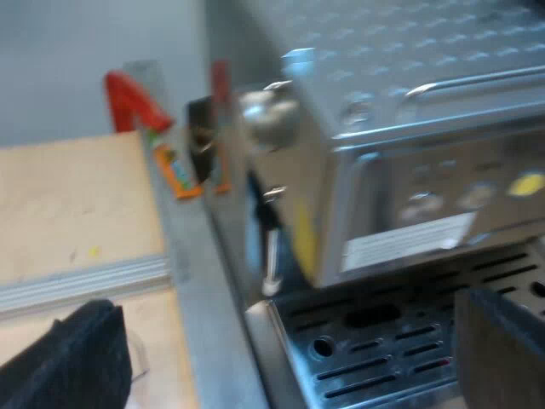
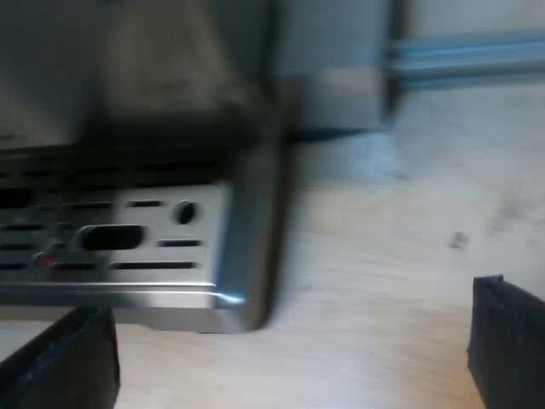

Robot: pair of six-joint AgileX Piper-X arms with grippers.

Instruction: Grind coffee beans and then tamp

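Observation:
The steel espresso machine (image 1: 409, 128) stands close before my left gripper (image 1: 289, 362), with its slotted drip tray (image 1: 400, 341) just under the fingers. A round side knob (image 1: 268, 115) and a thin steam wand (image 1: 271, 247) show on the machine's side. My left gripper is open, its two black fingers (image 1: 72, 358) wide apart with nothing between them. My right gripper (image 2: 285, 358) is also open and holds nothing. It hovers low over the wooden table top (image 2: 400, 247) by a corner of the drip tray (image 2: 153, 247).
A red clamp-like piece (image 1: 128, 98) and an orange-labelled object (image 1: 174, 170) sit beyond the machine's side. An aluminium rail (image 1: 85, 281) crosses the wooden surface (image 1: 68, 196), and another rail (image 2: 468, 55) runs beyond the table top.

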